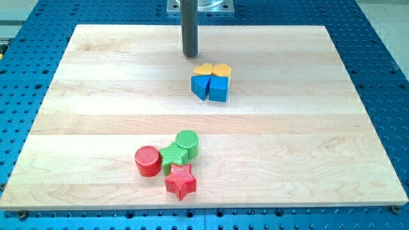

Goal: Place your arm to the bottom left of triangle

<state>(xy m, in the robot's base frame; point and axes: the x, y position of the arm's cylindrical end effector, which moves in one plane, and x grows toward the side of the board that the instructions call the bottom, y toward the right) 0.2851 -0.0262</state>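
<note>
rod (190, 29) cut off by the view's top, upper length and the arm out of sight. grey mount (200, 6) behind it cropped by the same edge. bench (96, 76) corners at the view's bottom clipped or barely inside the edge. green star (172, 155) partly overlapped by the green cylinder (188, 143) and the red star (181, 181). yellow heart (222, 69) and second yellow block (204, 68) partly hidden behind the blue blocks; second one's shape unclear.

The blue triangle block (200, 85) lies flat on the board, above centre. Its right side touches a blue cube (218, 89); a yellow block (203, 69) touches its upper edge.
</note>
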